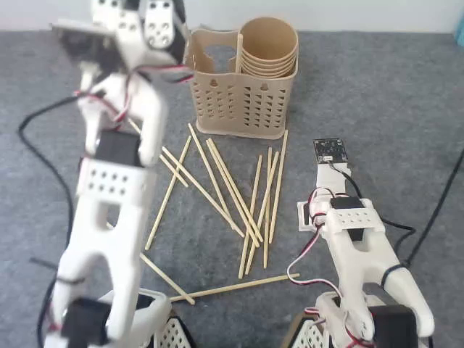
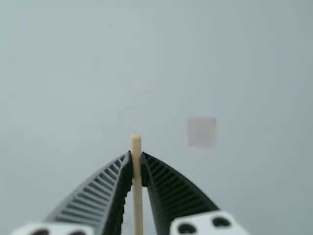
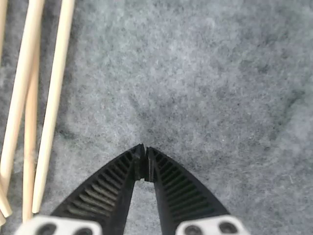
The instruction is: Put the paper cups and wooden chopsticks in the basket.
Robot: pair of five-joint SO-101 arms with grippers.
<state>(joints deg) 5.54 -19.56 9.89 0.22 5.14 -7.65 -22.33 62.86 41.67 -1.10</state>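
Note:
My left gripper (image 2: pixel 136 159) is raised off the table and faces a plain pale wall. It is shut on one wooden chopstick (image 2: pixel 135 143), which stands up between the jaws. My right gripper (image 3: pixel 145 149) is shut with nothing in it, low over the grey carpet, with three chopsticks (image 3: pixel 53 98) lying just beside it. The beige basket (image 1: pixel 235 109) stands at the back centre. A stack of paper cups (image 1: pixel 269 45) sits in its right compartment. Several chopsticks (image 1: pixel 243 196) lie scattered on the carpet in front of the basket.
The left arm (image 1: pixel 119 167) rises tall along the left side. The right arm (image 1: pixel 355 232) stays low at the lower right. Black cables (image 1: pixel 36 145) trail across the carpet on both sides. One chopstick (image 1: pixel 232 288) lies crosswise near the front between the arm bases.

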